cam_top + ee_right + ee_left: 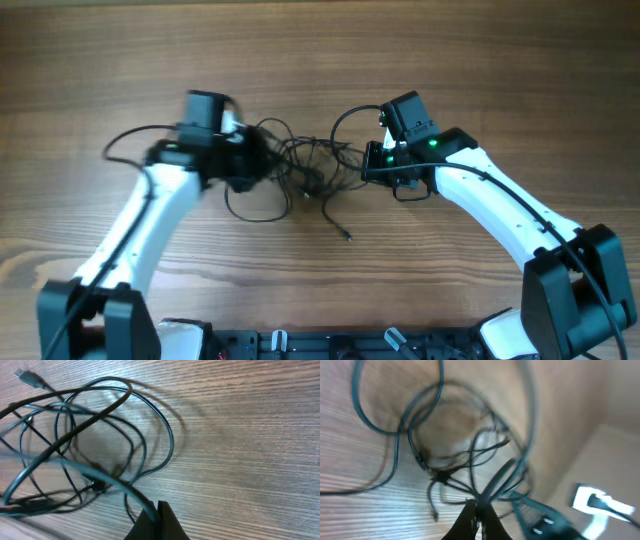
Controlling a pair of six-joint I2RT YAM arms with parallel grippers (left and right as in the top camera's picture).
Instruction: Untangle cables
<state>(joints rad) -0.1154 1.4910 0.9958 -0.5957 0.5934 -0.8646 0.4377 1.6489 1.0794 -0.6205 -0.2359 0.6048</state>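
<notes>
The thin black cables (305,165) lie as tangled loops on the wooden table between my two arms, with a plug end (346,236) trailing toward the front. My left gripper (252,160) is at the tangle's left side and is shut on strands of it, as the left wrist view shows (478,507). My right gripper (375,165) is at the tangle's right side. In the right wrist view it (156,508) is shut on one strand (125,491), with loops (90,435) spread beyond and a plug (27,376) at far left.
The wooden table (320,50) spreads all round the tangle. Thicker arm cables (350,115) loop by the left arm (125,140) and the right arm. The arm bases stand at the front corners.
</notes>
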